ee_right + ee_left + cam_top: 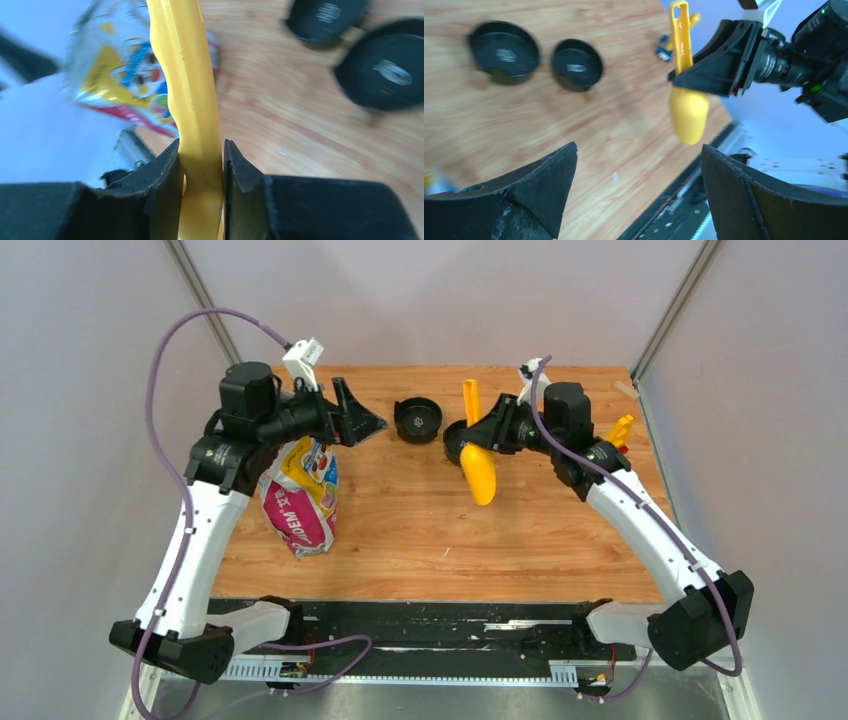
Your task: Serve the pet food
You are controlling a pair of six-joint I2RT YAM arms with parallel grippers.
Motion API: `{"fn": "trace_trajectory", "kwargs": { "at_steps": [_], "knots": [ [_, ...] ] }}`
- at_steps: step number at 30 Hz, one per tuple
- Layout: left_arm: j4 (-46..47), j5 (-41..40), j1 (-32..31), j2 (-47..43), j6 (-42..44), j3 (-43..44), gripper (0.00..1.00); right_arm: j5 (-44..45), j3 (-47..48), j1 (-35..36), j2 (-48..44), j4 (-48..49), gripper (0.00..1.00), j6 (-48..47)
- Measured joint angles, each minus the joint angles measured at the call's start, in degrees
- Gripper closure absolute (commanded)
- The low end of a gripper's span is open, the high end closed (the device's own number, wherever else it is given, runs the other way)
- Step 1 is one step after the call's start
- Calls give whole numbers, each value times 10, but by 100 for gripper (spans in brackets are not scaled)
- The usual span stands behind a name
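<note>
No kibble shows in any view. The cartoon-printed bag (300, 502) stands at the left of the table and also shows in the right wrist view (120, 75). My left gripper (358, 422) is open and empty in the air just above and to the right of the bag's top; in the left wrist view (639, 170) its fingers (541, 182) stand wide apart. My right gripper (492, 430) is shut on the yellow scoop (479, 470), held above the table with its bowl towards me. The scoop also shows in both wrist views (688, 112) (197, 100).
Two black round bowls stand at the back middle, one (417, 420) in the open, the other (455, 443) partly behind the scoop. They also show in the wrist views (504, 50) (576, 64) (387, 70). A small yellow and red object (621, 430) lies at the back right.
</note>
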Motion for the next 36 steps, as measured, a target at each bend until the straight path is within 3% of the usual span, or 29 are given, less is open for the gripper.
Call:
{"fn": "trace_trajectory", "kwargs": {
  "at_steps": [7, 16, 22, 27, 33, 36],
  "knots": [
    [159, 85, -71, 7, -124, -113, 0, -44, 0, 94, -12, 163, 79, 79],
    [304, 126, -93, -22, -227, -179, 3, -49, 6, 97, 11, 355, 78, 235],
    [449, 144, -93, -24, -356, -200, 9, -62, 17, 97, 36, 442, 77, 300],
    [572, 153, -93, -15, -472, -235, 24, -68, 32, 94, 56, 506, 77, 356],
    [640, 154, -93, -13, -542, -235, 47, -75, 61, 88, 81, 567, 76, 413],
    [671, 155, -93, -9, -577, -235, 53, -82, 70, 87, 99, 604, 74, 445]
  ]
}}
